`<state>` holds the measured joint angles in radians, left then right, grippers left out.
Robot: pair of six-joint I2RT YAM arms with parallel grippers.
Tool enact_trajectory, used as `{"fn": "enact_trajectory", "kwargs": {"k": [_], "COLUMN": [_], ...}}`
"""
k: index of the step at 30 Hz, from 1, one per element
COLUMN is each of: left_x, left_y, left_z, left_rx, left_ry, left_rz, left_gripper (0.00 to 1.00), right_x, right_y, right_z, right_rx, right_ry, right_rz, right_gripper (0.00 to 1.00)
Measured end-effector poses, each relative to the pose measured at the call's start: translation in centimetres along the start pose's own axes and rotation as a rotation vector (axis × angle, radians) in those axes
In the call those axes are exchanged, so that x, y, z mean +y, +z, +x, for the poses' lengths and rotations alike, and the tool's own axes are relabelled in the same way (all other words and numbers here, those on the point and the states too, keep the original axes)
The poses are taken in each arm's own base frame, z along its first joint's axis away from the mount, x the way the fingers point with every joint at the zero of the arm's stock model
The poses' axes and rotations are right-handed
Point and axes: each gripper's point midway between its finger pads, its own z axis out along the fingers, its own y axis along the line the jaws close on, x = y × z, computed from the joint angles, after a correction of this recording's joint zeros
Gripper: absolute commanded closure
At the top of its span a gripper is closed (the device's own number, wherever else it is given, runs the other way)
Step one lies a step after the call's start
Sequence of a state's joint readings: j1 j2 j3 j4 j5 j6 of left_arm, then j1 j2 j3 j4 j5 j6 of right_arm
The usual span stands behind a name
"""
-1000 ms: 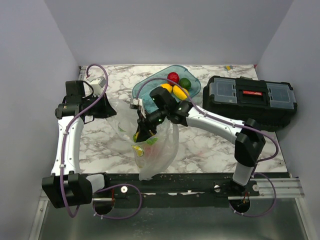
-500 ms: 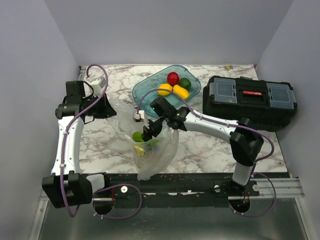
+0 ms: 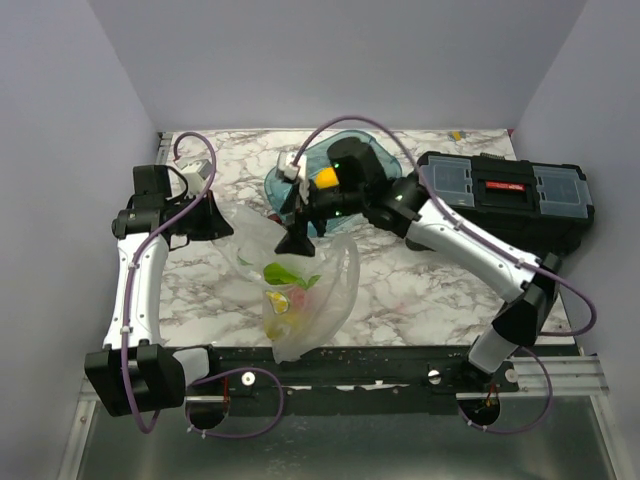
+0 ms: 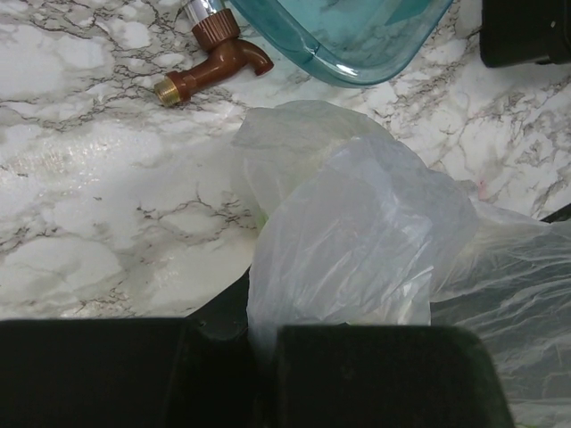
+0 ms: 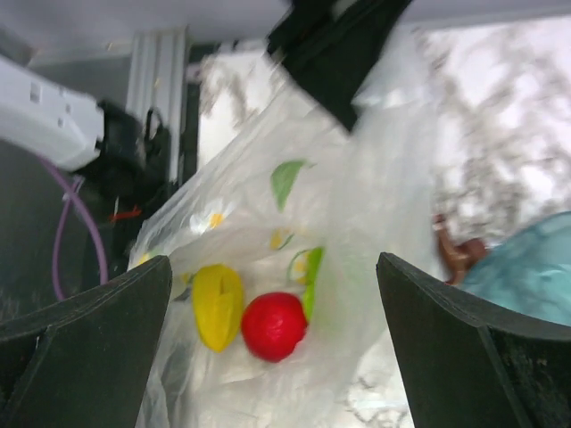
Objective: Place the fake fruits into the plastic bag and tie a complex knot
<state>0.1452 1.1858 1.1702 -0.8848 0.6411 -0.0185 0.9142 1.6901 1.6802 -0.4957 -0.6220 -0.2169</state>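
Note:
The plastic bag (image 3: 305, 295) lies open near the table's front middle. Through its film the right wrist view shows a yellow fruit (image 5: 217, 305) and a red fruit (image 5: 274, 325); from above they sit low in the bag beside a green shape (image 3: 283, 272). My left gripper (image 3: 207, 218) is shut on the bag's left rim, with film pinched between its fingers (image 4: 263, 334). My right gripper (image 3: 297, 237) is open and empty, hovering over the bag's mouth (image 5: 275, 267). One yellow fruit (image 3: 326, 178) shows in the teal tub (image 3: 282, 178); my right arm hides the others.
A black toolbox (image 3: 505, 200) stands at the back right. A brown toy tap (image 4: 210, 67) lies on the marble between the bag and the tub (image 4: 357, 40). Grey walls close in the table on three sides.
My right gripper has lifted out of the bag's mouth and swung back toward the tub, empty. A yellow fruit and a red fruit stay in the bag. My left gripper still holds the rim.

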Motion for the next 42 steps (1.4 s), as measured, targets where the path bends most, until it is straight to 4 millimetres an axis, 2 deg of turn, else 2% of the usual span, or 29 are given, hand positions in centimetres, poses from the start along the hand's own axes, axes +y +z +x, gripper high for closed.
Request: {"fn": "enact_trajectory", "kwargs": {"k": [3, 5, 7, 9, 11, 15, 18, 20, 23, 25, 26, 29, 31, 33, 36, 38, 40, 42], "left_x": [0.1, 0.1, 0.1, 0.0, 0.0, 0.0, 0.0, 0.1, 0.0, -0.1, -0.1, -0.5, -1.0, -1.7, -2.6, -3.3, -4.0, -4.7], "left_y": [0.1, 0.1, 0.0, -0.1, -0.1, -0.1, -0.1, -0.1, -0.1, -0.2, -0.3, -0.7, -1.0, -1.5, -2.3, -3.1, -3.8, -4.6], "left_z": [0.2, 0.3, 0.4, 0.5, 0.6, 0.6, 0.6, 0.7, 0.7, 0.6, 0.6, 0.5, 0.7, 1.0, 1.3, 1.5, 1.8, 2.4], "left_rx": [0.005, 0.005, 0.003, 0.000, -0.002, -0.002, -0.003, -0.001, -0.002, -0.006, -0.009, -0.022, -0.024, -0.020, -0.022, -0.032, -0.044, -0.049], "left_ry": [-0.004, -0.004, -0.004, -0.004, -0.003, -0.003, -0.003, -0.004, -0.003, 0.000, 0.002, 0.031, 0.054, 0.073, 0.106, 0.142, 0.172, 0.199], "left_rz": [0.000, 0.000, -0.001, -0.002, -0.003, -0.003, -0.003, -0.002, -0.002, -0.002, -0.002, 0.008, 0.027, 0.049, 0.072, 0.087, 0.096, 0.111], "left_gripper": [1.00, 1.00, 1.00, 1.00, 1.00, 1.00, 1.00, 1.00, 1.00, 1.00, 1.00, 1.00, 1.00, 1.00, 0.90, 0.79, 0.63, 0.35], "right_x": [-2.1, -4.3, -6.4, -7.8, -6.7, -1.1, 1.4, 1.8, 1.7, 1.4, 1.2, 0.8, 0.1, -0.8, -2.4, -3.2, -3.7, -3.9], "right_y": [-3.8, -6.8, -9.8, -12.4, -13.4, -13.4, -13.1, -12.7, -11.9, -11.5, -11.4, -11.8, -12.4, -13.5, -15.7, -16.9, -17.1, -16.3], "right_z": [-3.9, -5.3, -5.5, -4.5, -2.6, 2.5, 5.1, 6.6, 8.2, 8.2, 7.9, 6.5, 4.5, 1.7, -2.2, -4.0, -4.2, -3.4], "right_rx": [-0.093, -0.143, -0.174, -0.179, -0.163, -0.089, -0.058, -0.041, -0.017, -0.023, -0.033, -0.065, -0.102, -0.153, -0.228, -0.261, -0.263, -0.241], "right_ry": [-0.002, 0.037, 0.100, 0.170, 0.243, 0.408, 0.512, 0.571, 0.651, 0.679, 0.677, 0.648, 0.583, 0.495, 0.359, 0.268, 0.222, 0.193], "right_rz": [0.103, 0.175, 0.232, 0.287, 0.290, 0.201, 0.155, 0.149, 0.146, 0.145, 0.146, 0.157, 0.176, 0.202, 0.261, 0.291, 0.296, 0.266], "right_gripper": [0.00, 0.00, 0.00, 0.00, 0.00, 0.00, 0.03, 0.14, 0.54, 0.87, 0.99, 0.99, 0.99, 0.99, 0.99, 0.99, 0.99, 0.99]}}
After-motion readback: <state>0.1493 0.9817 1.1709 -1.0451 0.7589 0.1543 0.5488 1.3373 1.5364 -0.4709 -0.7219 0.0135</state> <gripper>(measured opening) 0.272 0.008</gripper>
